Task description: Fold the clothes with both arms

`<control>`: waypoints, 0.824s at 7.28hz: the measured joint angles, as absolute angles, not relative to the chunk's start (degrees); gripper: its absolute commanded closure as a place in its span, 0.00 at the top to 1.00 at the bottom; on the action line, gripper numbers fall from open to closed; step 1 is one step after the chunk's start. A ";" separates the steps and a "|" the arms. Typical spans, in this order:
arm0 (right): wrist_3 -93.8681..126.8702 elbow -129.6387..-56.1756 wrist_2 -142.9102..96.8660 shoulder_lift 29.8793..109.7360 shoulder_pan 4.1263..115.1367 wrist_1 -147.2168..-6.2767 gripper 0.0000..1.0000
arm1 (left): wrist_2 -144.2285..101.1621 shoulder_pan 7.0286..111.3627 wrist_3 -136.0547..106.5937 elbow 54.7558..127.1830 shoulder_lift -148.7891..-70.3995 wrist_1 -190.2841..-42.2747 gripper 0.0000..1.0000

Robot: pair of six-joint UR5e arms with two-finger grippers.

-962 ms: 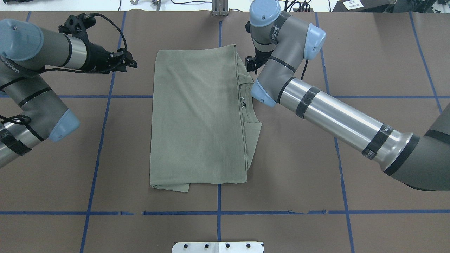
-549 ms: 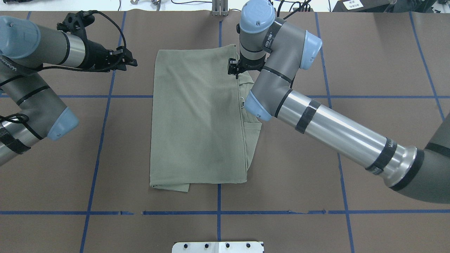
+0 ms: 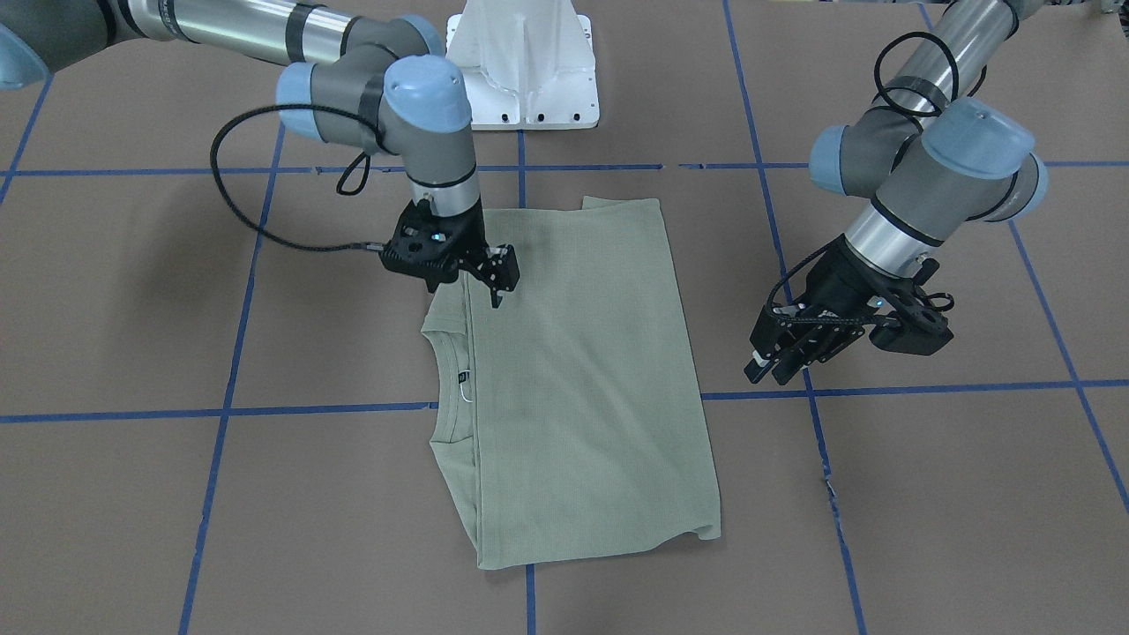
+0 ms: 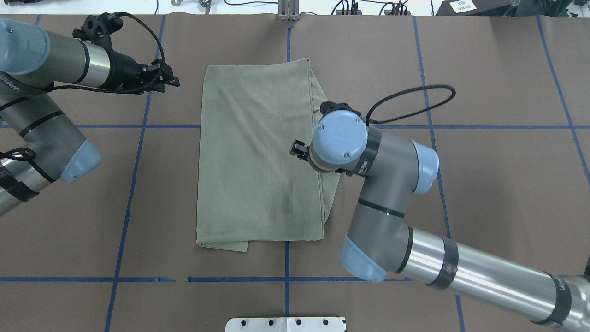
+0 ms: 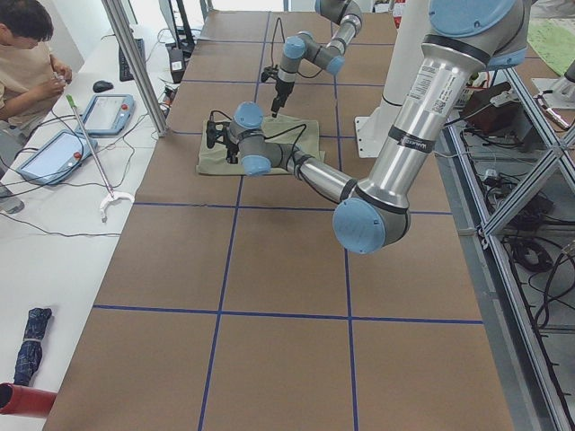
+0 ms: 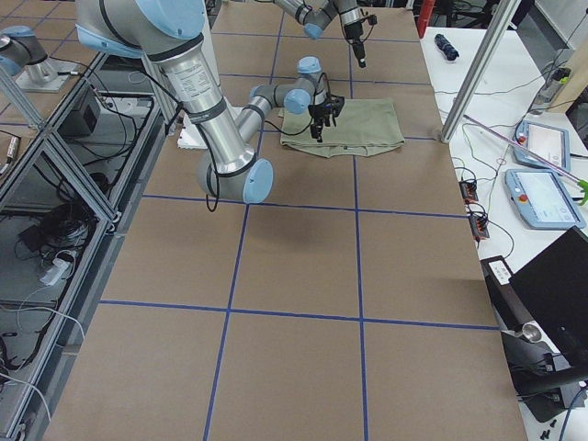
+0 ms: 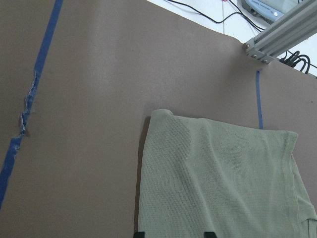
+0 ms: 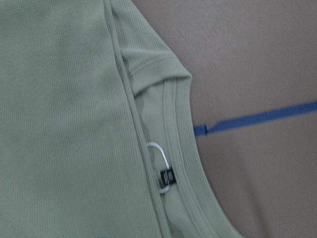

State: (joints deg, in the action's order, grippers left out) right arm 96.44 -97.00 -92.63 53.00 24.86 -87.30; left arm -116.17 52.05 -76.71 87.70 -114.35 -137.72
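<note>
R gripper (image 3: 497,294) over shirt (image 3: 582,379), jaws unclear

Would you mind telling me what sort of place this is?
Probably a robotics lab: a left arm and right arm reach over a table gridded with blue tape, teach pendants lie on a side bench, and a person sits there.

From overhead, the shirt (image 4: 258,157) lay on the middle of the table (image 4: 484,83). The right gripper (image 3: 497,295) hung over its 3 o'clock edge; the left gripper (image 4: 171,82) stood apart at 10 o'clock, the pedestal (image 4: 286,324) at 6 o'clock.
</note>
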 measured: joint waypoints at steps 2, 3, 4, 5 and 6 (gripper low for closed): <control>111.94 -104.50 -85.57 58.04 16.98 -90.01 0.79 | -116.19 52.10 -76.69 87.85 -114.35 -137.72 0.50; 116.41 -105.38 -83.50 59.05 14.29 -90.23 0.78 | -116.17 52.11 -76.66 87.92 -114.32 -137.72 0.50; 118.34 -105.47 -82.56 59.42 13.02 -90.28 0.78 | -116.14 52.12 -76.65 87.95 -114.29 -137.72 0.50; 119.04 -105.11 -82.19 59.63 12.48 -90.26 0.77 | -116.11 52.12 -76.64 87.97 -114.24 -137.72 0.50; 119.17 -104.56 -82.09 59.72 12.51 -90.17 0.77 | -116.11 52.12 -76.64 87.97 -114.20 -137.73 0.50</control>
